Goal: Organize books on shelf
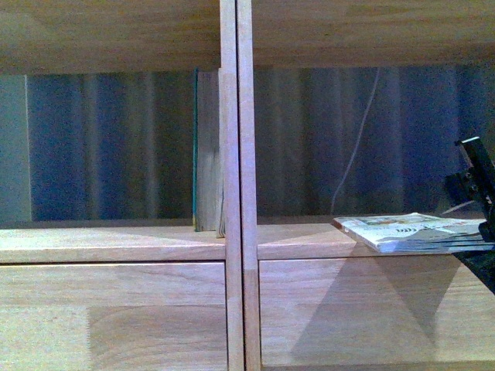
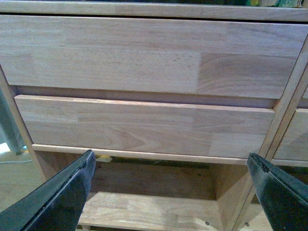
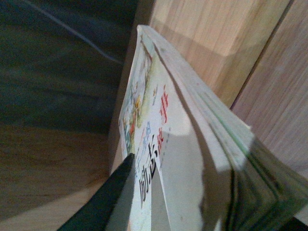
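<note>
A: Placement of whitish book (image 1: 418, 230)?
B: Flat on shelf (image 1: 116, 243), right compartment's front edge, right pincer (image 1: 485, 232) clenched on it.
A: Teal-edged book (image 1: 203, 151)?
B: Upright against divider (image 1: 237, 154), left compartment.
A: Left pincer (image 2: 171, 192)?
B: Released, facing drawers (image 2: 144, 57).

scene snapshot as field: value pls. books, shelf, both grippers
shelf: light wood, two open compartments side by side above drawer fronts
upright book: teal cover edge, stands in left compartment against the central divider
flat book: whitish printed cover, lies flat at front of right compartment, overhanging the board's edge
right gripper: shut on flat book, at its right end
left gripper: open, empty, facing the drawer fronts
flat book resting or lifted: cannot tell
</note>
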`<state>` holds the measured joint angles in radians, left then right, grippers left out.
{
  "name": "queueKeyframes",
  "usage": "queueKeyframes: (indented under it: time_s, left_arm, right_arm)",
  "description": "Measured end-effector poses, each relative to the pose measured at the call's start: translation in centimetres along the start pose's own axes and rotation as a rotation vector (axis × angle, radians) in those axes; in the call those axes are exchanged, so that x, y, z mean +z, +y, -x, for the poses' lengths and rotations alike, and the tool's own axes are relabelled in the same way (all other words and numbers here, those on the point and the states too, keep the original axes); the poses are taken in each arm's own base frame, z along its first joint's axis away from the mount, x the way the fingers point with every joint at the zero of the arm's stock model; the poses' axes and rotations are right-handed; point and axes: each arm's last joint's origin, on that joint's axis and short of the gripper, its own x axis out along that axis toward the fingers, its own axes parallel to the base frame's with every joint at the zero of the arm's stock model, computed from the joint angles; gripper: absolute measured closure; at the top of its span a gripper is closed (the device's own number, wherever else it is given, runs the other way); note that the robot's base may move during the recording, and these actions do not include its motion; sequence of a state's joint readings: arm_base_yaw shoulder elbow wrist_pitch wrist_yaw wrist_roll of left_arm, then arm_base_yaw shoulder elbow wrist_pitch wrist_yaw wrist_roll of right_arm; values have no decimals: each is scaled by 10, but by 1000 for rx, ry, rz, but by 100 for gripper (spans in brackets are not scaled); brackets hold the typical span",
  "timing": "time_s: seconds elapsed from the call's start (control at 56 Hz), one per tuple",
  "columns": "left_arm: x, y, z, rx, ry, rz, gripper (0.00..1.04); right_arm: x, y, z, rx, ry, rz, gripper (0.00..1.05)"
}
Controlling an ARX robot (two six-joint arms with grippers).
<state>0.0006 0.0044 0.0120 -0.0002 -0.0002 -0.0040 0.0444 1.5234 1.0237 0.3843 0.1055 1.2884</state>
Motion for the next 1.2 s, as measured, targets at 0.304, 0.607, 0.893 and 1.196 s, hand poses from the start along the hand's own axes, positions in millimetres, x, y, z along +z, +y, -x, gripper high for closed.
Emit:
queueKeyframes:
  time_s: [0.304,0.607,0.893,1.196]
  left_arm:
    - [0,0,0,0,0,0,7]
    - [28,23,-26,-536,-23,-55,7]
    - [76,85,-111,-427,-68,-7,7]
    - [126,108,-217,-430,-8,157,7]
  right_arm:
    - [-7,-3,6,52,43,-40,97]
    - [5,15,38,195,110,-32,97]
    - [47,48,85,402,44,20,97]
    - [51,77,134,734,48,77,97]
